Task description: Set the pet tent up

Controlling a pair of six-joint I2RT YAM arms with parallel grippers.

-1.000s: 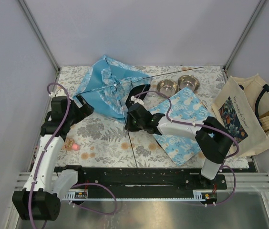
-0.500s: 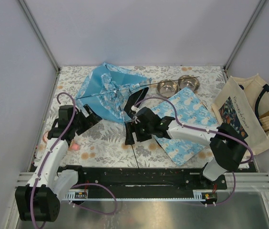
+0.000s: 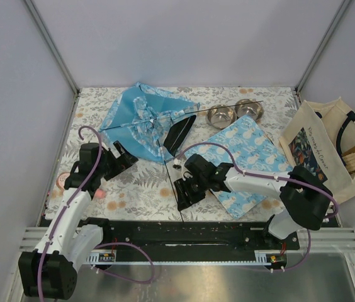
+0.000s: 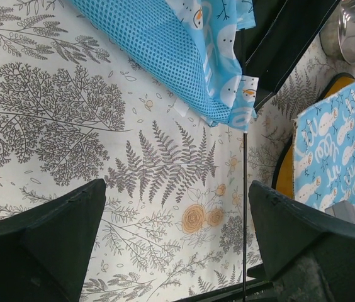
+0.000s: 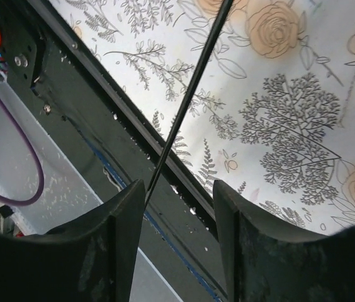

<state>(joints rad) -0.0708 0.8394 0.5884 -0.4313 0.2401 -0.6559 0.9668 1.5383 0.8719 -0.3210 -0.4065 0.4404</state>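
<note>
Pet tent [image 3: 145,121]: left and far of the mat [image 3: 247,160], collapsed flat, not erected.
Pole [image 5: 189,94]: runs nearward from the tent, left of the mat, unflexed.
Right gripper [image 5: 177,189]: at the mat's left edge, part open, straddling the pole, unclamped.
Left gripper [image 4: 176,185]: well left of the mat, wide open, empty.
Remaining: full erection, by estimate.

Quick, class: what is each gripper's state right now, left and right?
Left gripper: open, holding nothing.
Right gripper: open; the thin black pole runs between its fingers, unclamped.

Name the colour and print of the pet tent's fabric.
The pet tent is light blue with white snowmen, clearest in the left wrist view.
</note>
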